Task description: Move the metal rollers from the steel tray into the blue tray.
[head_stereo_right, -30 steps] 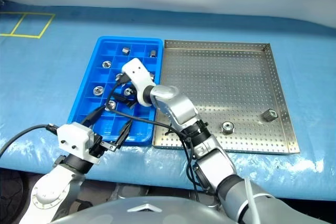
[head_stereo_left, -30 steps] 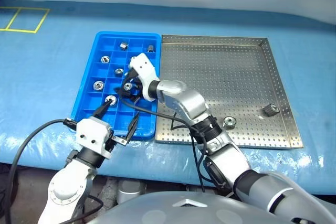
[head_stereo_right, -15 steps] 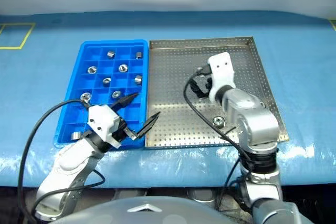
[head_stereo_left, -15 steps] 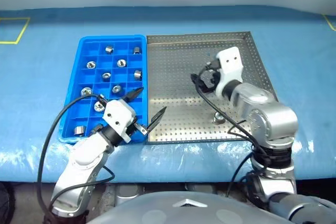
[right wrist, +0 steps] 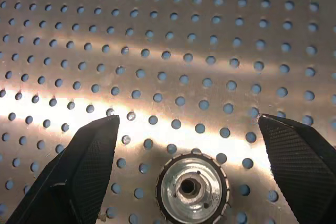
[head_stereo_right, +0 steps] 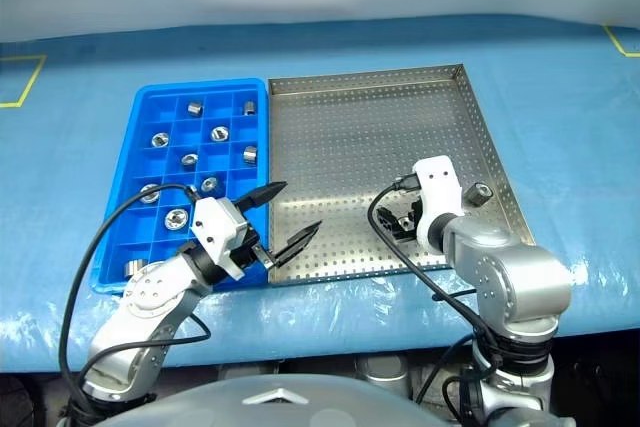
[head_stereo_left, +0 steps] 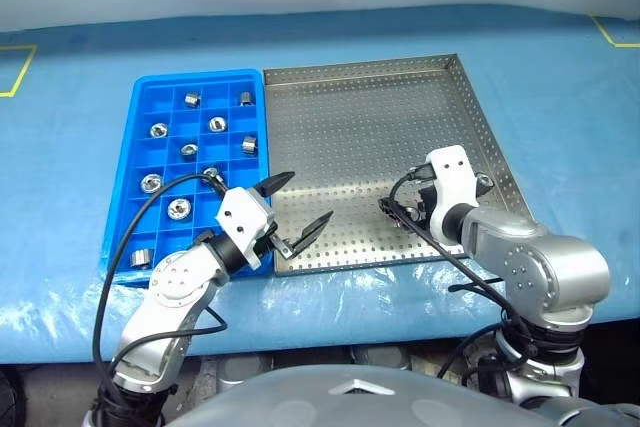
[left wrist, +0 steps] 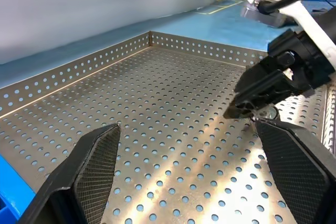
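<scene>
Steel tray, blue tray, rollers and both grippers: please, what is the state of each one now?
steel tray: flat on the table, two rollers left.
roller between the fingers: standing on end, not gripped.
roller near the tray's right rim: lying free.
blue tray: holds ten rollers, in separate compartments.
left gripper: open, empty.
right gripper: open, empty, fingers on either side of a roller.

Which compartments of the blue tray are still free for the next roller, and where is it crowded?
The bright blue compartmented plastic tray has its column beside the perforated steel tray bare below the second row, near the open left gripper. Shiny metal rollers crowd the upper and middle compartments.
</scene>
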`<action>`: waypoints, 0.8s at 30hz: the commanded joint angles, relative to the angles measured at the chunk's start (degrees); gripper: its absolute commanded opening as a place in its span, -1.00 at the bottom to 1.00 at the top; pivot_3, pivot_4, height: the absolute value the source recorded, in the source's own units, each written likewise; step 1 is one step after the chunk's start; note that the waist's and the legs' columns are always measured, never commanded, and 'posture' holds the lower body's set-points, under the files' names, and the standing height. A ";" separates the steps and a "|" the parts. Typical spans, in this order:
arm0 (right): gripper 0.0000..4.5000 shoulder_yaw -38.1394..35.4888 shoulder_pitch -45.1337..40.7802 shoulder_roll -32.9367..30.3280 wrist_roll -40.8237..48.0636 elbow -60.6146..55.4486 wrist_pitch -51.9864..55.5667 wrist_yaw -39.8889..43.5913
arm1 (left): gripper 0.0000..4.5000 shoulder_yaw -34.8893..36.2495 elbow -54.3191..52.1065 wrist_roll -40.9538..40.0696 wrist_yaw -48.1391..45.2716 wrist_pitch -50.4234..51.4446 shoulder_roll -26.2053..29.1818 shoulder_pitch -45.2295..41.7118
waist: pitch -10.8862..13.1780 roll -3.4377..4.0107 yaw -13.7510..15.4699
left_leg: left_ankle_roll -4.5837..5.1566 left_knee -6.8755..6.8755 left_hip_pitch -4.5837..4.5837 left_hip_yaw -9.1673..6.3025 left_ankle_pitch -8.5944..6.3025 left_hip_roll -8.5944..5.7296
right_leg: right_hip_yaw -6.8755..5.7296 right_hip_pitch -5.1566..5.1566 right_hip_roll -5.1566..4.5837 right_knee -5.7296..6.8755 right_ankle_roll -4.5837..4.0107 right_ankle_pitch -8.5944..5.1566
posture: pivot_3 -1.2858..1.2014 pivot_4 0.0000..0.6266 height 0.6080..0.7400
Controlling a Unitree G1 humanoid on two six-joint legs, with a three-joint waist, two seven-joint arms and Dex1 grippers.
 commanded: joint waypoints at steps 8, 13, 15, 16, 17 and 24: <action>0.91 1.81 1.61 -3.79 3.69 -2.35 0.56 -1.03 | 1.00 -1.53 -0.74 -0.50 0.55 -0.73 -0.35 -0.06 | 0.00 0.00 -0.10 | 0.01 0.01 0.01 -0.01 0.00 0.00 | 0.00 0.01 0.02 0.01 0.00 0.00 | -0.02 -0.52 1.00; 0.30 4.40 2.81 -3.95 3.20 -1.83 0.56 -2.88 | 1.00 -1.90 -0.89 -0.40 0.89 -0.69 -0.25 -0.25 | -0.02 -0.04 -0.05 | 0.01 0.04 0.02 -0.01 0.00 0.00 | 0.00 0.05 0.01 0.01 0.01 0.00 | -0.01 -0.52 1.00; 0.01 4.65 2.47 -3.36 3.24 -1.89 0.56 -3.31 | 1.00 -1.99 -0.95 -0.37 1.05 -0.65 -0.18 -0.29 | -0.03 -0.04 -0.04 | 0.01 0.07 0.03 -0.03 0.00 0.00 | -0.01 0.07 0.02 0.01 0.01 0.00 | -0.01 -0.52 1.00; -0.13 4.64 2.06 -3.00 3.28 -1.94 0.56 -3.47 | 1.00 -1.99 -1.01 -0.35 1.17 -0.62 -0.15 -0.31 | -0.03 -0.04 -0.05 | 0.01 0.08 0.04 -0.03 0.00 0.00 | -0.01 0.07 0.02 0.01 0.01 0.00 | -0.01 -0.52 1.00; -0.22 4.64 1.64 -2.74 3.31 -1.98 0.56 -3.62 | 1.00 -1.98 -1.06 -0.34 1.29 -0.58 -0.14 -0.32 | -0.03 -0.05 -0.05 | 0.01 0.09 0.04 -0.03 0.00 0.00 | -0.01 0.08 0.02 0.02 0.01 0.00 | -0.01 -0.52 1.00; -0.22 9.63 -7.84 1.25 1.83 -0.16 -4.52 -5.09 | 1.00 -0.54 -1.70 0.05 3.91 -1.08 -0.78 0.94 | -0.02 -0.04 0.06 | 0.02 0.20 0.03 -0.07 0.01 0.01 | -0.02 0.09 0.05 0.05 0.03 0.01 | 0.02 -0.52 1.00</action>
